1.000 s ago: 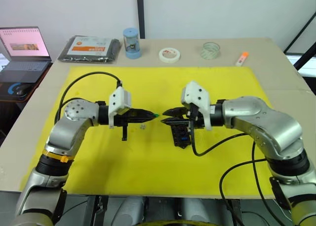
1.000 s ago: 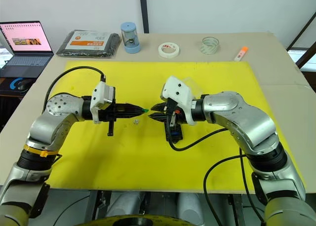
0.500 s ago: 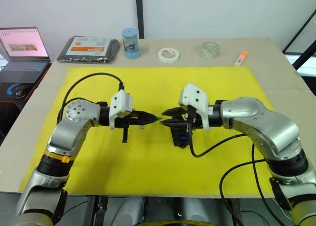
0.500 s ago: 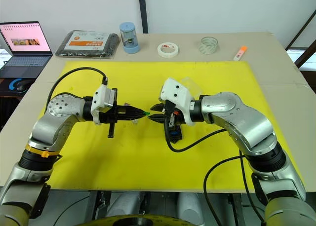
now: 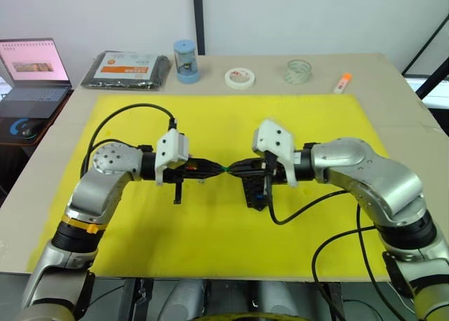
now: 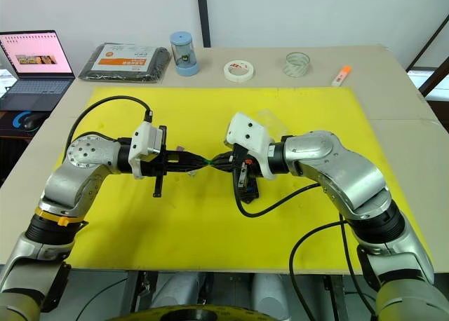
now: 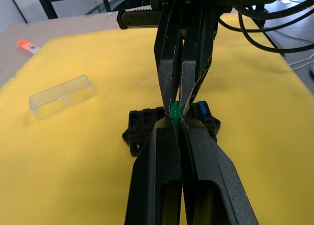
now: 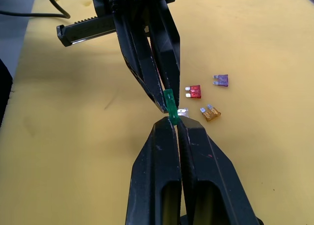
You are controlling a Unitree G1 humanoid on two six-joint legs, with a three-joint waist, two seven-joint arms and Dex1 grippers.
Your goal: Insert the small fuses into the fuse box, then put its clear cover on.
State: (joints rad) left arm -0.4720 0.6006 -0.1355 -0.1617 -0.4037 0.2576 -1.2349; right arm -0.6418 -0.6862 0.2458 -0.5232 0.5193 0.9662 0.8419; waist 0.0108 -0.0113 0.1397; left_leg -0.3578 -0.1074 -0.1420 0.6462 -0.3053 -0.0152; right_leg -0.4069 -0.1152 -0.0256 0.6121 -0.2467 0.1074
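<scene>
The two arms have closed the gap seen a moment ago and now meet tip to tip over the yellow mat (image 5: 140, 223) on the bench. The left gripper (image 7: 177, 121) and right gripper (image 8: 174, 122) both have their jaws pressed on one green fuse (image 8: 170, 105). The ribbed black fuse box (image 7: 142, 126) lies just beneath; the clear cover (image 7: 61, 95) rests apart. Red (image 8: 195, 91), purple (image 8: 221, 79) and amber fuses (image 8: 210, 113) lie loose.

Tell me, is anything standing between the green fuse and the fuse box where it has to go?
Nothing visible does. The green fuse is pinched between the left gripper and the right gripper, tip to tip, above the yellow mat. The fuse box lies just below, with open slots.
</scene>
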